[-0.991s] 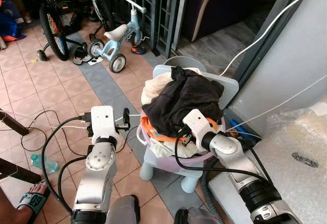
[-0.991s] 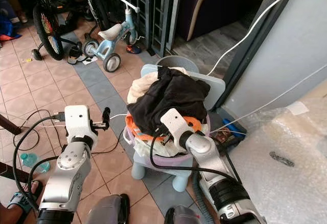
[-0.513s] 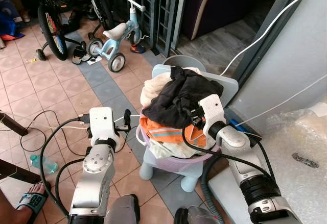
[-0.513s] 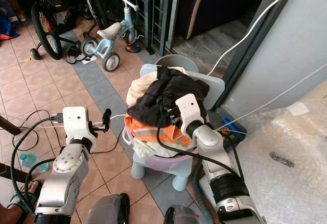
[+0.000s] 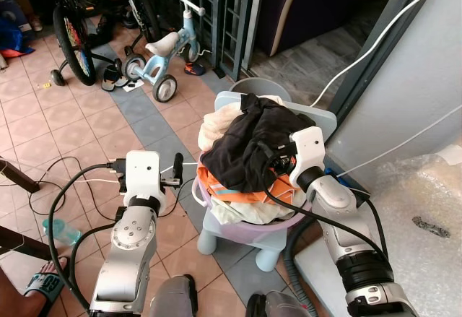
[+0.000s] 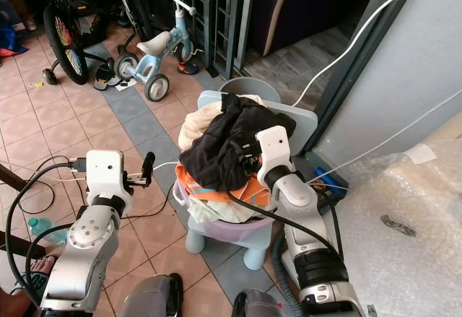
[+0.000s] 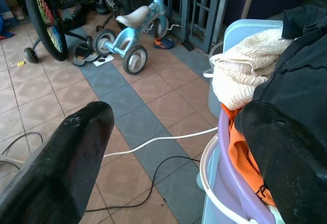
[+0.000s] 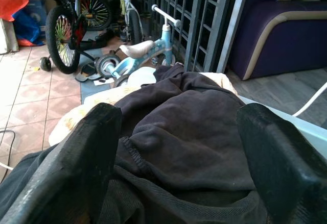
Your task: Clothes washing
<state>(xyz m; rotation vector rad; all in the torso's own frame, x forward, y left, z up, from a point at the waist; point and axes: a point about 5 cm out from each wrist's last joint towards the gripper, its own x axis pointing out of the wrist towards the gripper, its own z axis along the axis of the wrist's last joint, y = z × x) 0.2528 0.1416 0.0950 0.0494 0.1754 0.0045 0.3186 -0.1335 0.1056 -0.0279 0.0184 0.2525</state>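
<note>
A lilac laundry basket (image 5: pixel 249 227) stands on a light blue child's chair (image 5: pixel 325 123). It is heaped with clothes: a black garment (image 5: pixel 249 140) on top, a cream knit (image 5: pixel 215 126) behind it, and an orange piece (image 5: pixel 238 187) below. My right gripper (image 8: pixel 176 157) is open at the pile's right side, with its fingers (image 8: pixel 76 163) spread over the black garment. My left gripper (image 7: pixel 173 157) is open in the air to the left of the basket, holding nothing.
A grey bucket (image 5: pixel 260 86) stands behind the chair. A blue tricycle (image 5: pixel 162 50) and a bicycle (image 5: pixel 72 35) are parked at the far left. Cables (image 5: pixel 58 187) and a bottle (image 5: pixel 58 230) lie on the tiles. A person's sandalled foot (image 5: pixel 32 288) is near left. A bubble-wrapped surface (image 5: pixel 419 209) is on the right.
My right gripper has risen from the basket's front, near the orange piece, to the upper right of the pile at the black garment. The left arm has barely moved.
</note>
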